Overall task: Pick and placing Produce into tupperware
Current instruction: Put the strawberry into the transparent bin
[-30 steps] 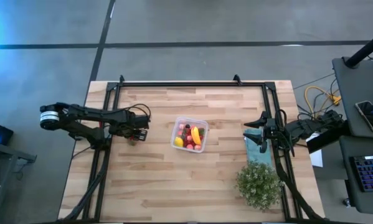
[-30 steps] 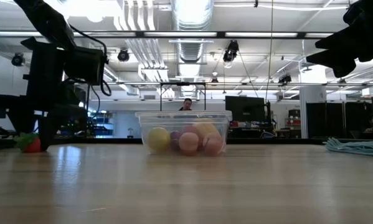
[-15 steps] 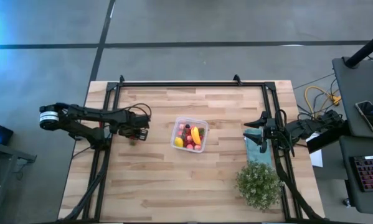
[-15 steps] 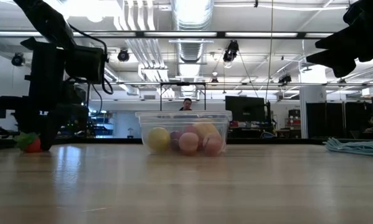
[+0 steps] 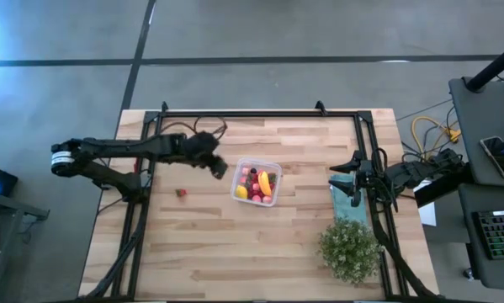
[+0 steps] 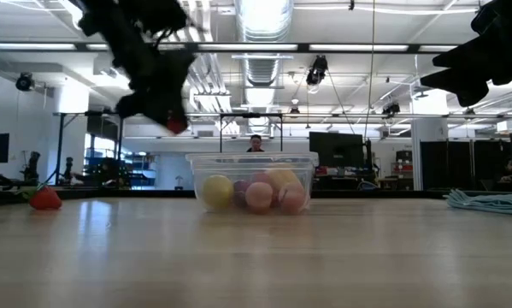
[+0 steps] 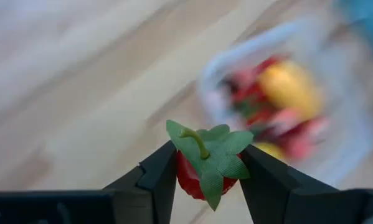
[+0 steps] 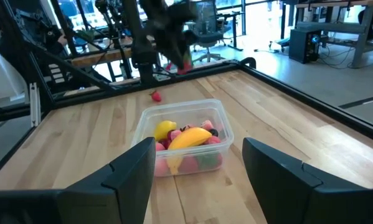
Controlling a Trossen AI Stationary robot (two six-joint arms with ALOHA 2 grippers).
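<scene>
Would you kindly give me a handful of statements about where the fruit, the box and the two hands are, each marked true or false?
1. The left hand is shut on a red strawberry with a green leafy cap. True.
2. The tupperware is empty. False: it holds a lemon, an orange-yellow curved piece and several berries.
3. A loose strawberry lies on the table, outside the box. True.
4. The right hand is reaching into the box. False: it is open and hangs by the table's right edge, over a teal cloth.
5. The left hand is lifted clear of the tabletop. True.
</scene>
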